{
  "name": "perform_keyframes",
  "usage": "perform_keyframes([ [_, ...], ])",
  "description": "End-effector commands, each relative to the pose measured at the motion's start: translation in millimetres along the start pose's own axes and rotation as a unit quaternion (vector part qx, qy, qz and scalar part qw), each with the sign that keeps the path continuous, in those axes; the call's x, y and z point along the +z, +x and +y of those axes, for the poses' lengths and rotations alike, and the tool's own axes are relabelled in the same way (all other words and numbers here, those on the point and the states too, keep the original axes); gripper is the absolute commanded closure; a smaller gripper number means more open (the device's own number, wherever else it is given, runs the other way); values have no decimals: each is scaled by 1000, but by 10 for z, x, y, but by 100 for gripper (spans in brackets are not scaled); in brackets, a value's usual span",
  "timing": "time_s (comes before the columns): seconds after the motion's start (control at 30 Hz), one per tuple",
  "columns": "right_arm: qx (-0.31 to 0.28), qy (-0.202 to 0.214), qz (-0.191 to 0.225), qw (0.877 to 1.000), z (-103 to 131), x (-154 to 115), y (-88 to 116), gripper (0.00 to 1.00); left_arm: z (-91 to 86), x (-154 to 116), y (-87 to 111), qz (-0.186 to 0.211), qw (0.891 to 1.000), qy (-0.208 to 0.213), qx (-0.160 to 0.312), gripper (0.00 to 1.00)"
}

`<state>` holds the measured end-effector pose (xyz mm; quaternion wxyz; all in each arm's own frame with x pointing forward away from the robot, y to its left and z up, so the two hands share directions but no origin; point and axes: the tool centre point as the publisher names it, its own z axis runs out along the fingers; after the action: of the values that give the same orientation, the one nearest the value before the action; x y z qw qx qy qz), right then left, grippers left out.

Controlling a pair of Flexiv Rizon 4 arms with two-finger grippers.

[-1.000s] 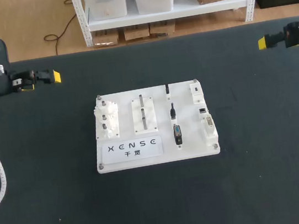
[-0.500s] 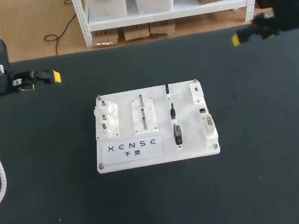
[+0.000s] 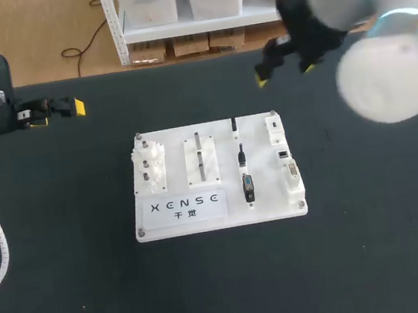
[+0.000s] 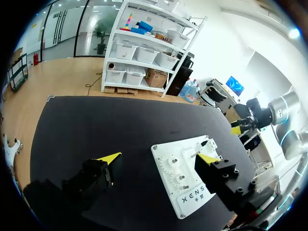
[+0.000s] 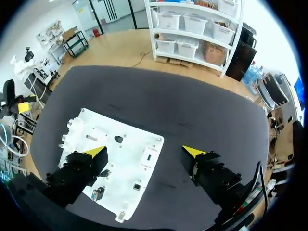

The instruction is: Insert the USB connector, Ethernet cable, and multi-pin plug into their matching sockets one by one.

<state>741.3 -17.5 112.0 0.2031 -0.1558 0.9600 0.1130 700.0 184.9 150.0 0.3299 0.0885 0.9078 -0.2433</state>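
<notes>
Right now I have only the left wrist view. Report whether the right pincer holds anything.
Observer: No. The right pincer is open and empty, with the white rectangular plastic board ahead of it.
Operator: Give me the state of the three plugs.
Observer: None is inserted. The black USB connector, black Ethernet cable and black multi-pin plug lie in a column on the board, apart from the white sockets beside them.
</notes>
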Motion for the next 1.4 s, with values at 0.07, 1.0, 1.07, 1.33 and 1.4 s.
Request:
perform_keyframes([
  [0.07, 6, 63, 33, 997, 230, 386, -34, 0, 0, 0, 0, 0, 1000, 0, 0, 0],
  [1.0, 31, 82, 72, 994, 462, 826, 81, 0, 0, 0, 0, 0, 1000, 0, 0, 0],
  [1.07, 31, 82, 72, 994, 462, 826, 81, 0, 0, 0, 0, 0, 1000, 0, 0, 0],
  [1.33, 56, 125, 81, 987, 409, 834, 126, 0, 0, 0, 0, 0, 1000, 0, 0, 0],
  [1.4, 73, 129, 86, 985, 408, 862, 133, 0, 0, 0, 0, 0, 1000, 0, 0, 0],
])
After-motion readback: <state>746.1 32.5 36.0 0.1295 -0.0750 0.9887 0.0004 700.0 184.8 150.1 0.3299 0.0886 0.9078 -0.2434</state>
